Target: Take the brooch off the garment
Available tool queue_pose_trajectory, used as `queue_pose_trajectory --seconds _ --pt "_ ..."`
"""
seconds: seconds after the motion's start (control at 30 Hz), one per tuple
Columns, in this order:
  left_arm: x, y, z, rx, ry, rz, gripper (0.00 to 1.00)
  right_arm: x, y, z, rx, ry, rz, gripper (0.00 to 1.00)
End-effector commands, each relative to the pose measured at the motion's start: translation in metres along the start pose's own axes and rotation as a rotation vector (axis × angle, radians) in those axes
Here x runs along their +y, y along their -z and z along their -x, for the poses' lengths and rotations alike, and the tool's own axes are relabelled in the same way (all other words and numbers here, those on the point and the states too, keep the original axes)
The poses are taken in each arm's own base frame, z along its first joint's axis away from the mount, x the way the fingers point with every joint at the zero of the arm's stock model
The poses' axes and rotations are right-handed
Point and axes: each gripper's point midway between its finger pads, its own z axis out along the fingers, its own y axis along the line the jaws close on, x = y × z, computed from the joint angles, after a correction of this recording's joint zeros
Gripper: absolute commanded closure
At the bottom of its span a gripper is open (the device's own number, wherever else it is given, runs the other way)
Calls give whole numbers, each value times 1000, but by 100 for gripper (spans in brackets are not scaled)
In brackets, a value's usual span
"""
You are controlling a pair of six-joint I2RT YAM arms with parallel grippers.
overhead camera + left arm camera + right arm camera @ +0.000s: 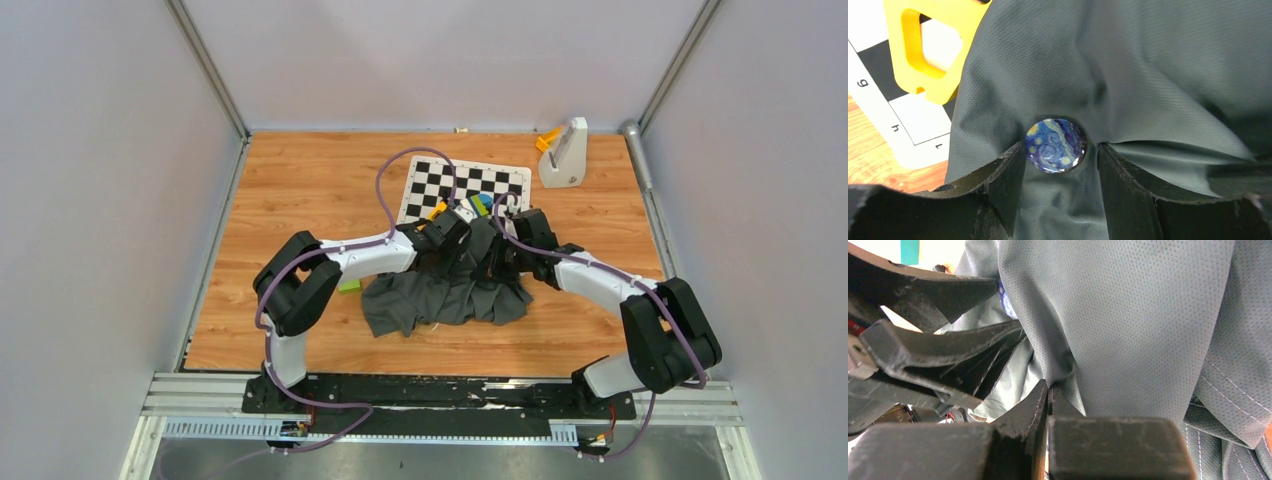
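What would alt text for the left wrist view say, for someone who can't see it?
A round brooch with blue and yellow swirls sits on a dark grey garment, between two black fingers standing open, one on each side. At upper left, a yellow plastic piece overlaps a black-and-white chequered board.

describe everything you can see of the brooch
The brooch is a round glossy badge, deep blue with pale yellow swirls and dots, like a starry night sky. It lies flat against the dark grey garment, whose fabric puckers around it. The left gripper stands open with a finger on each side; whether either touches it is unclear.
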Motion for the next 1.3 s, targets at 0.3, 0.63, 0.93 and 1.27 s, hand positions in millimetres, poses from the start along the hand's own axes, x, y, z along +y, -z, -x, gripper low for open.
queue_pose_trajectory --seconds 0.3,0.63,0.93,1.27 --pt "15 -8 6 -15 16 76 36 -6 5 -8 -12 16 17 100" --pt "18 -19 -10 28 84 19 36 -10 16 -9 -39 25 1 100" --pt "17 -9 -11 53 89 -6 34 -13 18 -13 -28 19 -1 100" --pt "21 4 -31 104 9 130 30 -10 17 -12 -22 18 10 100"
